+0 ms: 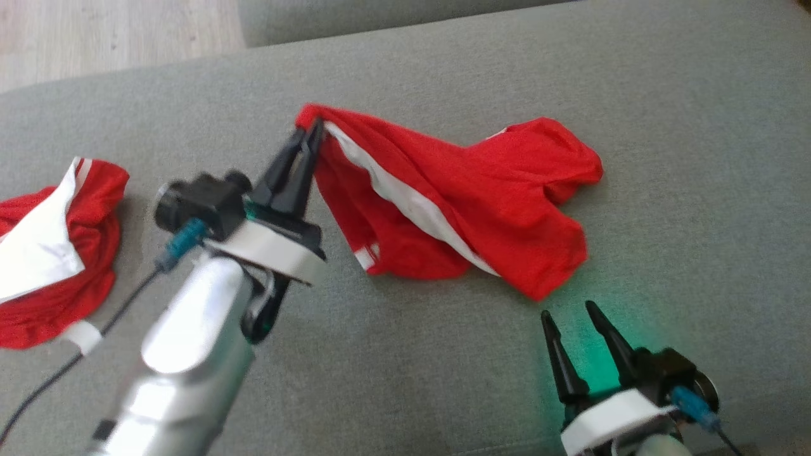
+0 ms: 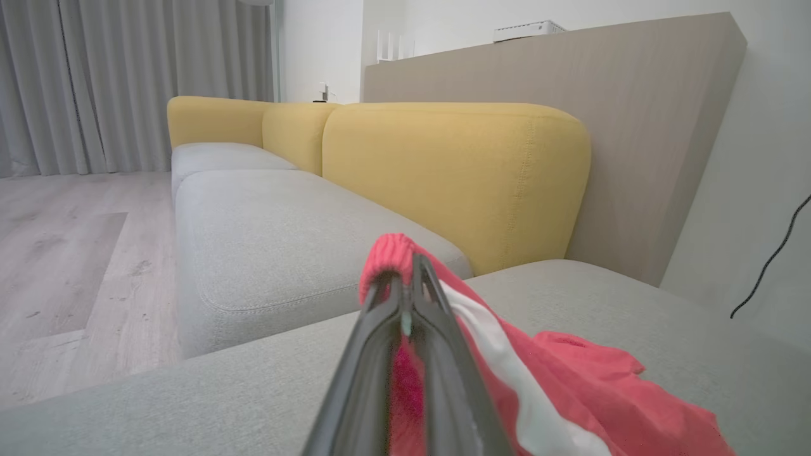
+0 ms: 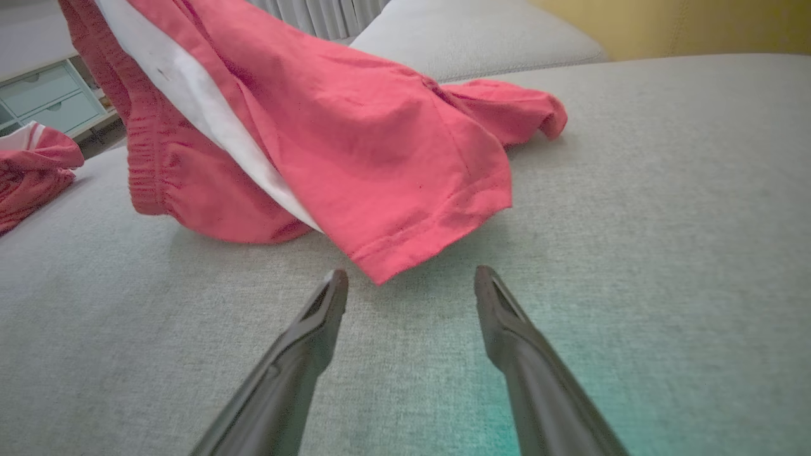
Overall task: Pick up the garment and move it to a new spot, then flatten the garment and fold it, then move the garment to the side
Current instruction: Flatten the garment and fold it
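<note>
Garment (image 1: 462, 202), a red pair of shorts with a white side stripe, lay crumpled across the grey sofa seat (image 1: 443, 380), with its waistband corner raised off the cushion. The left end effector (image 1: 315, 130) had its fingers pressed together on that elastic corner, pinching the fabric at the tips. Holding an edge rather than the bunched middle would let the cloth hang and open out when carried. Most of the garment rested on the seat, trailing to the robot's right from the pinch, with one leg hem just beyond the right end effector (image 1: 568, 310). That end effector was spread wide and empty, low over the cushion with its tips aimed at the hem. It looked placed to take a second corner so the cloth could be stretched between two holds. A second red and white garment (image 1: 57, 253) sat heaped well apart on the left. The pick-up step appeared to be in hand; flattening and folding were not yet begun.
</note>
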Tool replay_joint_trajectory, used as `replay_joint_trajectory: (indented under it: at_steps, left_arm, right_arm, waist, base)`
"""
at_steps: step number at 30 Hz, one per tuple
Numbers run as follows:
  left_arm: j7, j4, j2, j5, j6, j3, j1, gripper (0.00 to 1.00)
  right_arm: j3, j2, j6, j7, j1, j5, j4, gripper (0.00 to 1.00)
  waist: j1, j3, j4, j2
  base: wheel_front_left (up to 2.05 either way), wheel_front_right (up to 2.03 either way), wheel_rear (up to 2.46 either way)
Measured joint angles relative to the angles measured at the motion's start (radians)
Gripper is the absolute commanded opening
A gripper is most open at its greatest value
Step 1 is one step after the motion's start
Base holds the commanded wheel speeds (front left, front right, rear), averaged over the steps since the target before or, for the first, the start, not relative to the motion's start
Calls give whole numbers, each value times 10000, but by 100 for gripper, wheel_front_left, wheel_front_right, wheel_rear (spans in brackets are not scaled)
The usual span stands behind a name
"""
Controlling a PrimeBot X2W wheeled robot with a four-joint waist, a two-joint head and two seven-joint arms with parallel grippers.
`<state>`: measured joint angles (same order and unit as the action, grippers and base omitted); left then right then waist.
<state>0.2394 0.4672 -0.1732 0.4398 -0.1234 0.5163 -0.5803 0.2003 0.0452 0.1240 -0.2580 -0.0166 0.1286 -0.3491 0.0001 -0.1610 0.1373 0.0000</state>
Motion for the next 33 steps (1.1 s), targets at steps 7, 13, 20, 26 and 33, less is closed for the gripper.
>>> replay_joint_trajectory:
  at_steps: [7,13,20,26,33]
  left_arm:
    - [98,481,-148,58,-13,23,-531,0]
    - [100,558,-184,81,-15,245,-797,0]
    - [102,345,-353,77,-88,359,-1015,0]
    - [161,173,-414,77,-88,391,-1018,0]
    - [165,-614,-548,79,-88,339,-982,0]
  right_arm:
    - [587,12,0,0,1174,458,-1197,100]
    - [631,10,0,0,1615,779,-1735,100]
    - [10,17,0,0,2328,917,-1964,100]
    - [301,17,0,0,2930,1016,-2362,0]
    - [-1001,23,0,4,2849,435,391,0]
  waist:
    - [0,-276,-202,0]
    - [0,-490,-439,0]
    - [0,-735,-674,0]
    - [1,-780,-767,0]
    - [0,-593,-777,0]
  base:
    - [0,0,0]
    - [0,0,0]
    - [0,0,0]
    - [0,0,0]
    - [0,0,0]
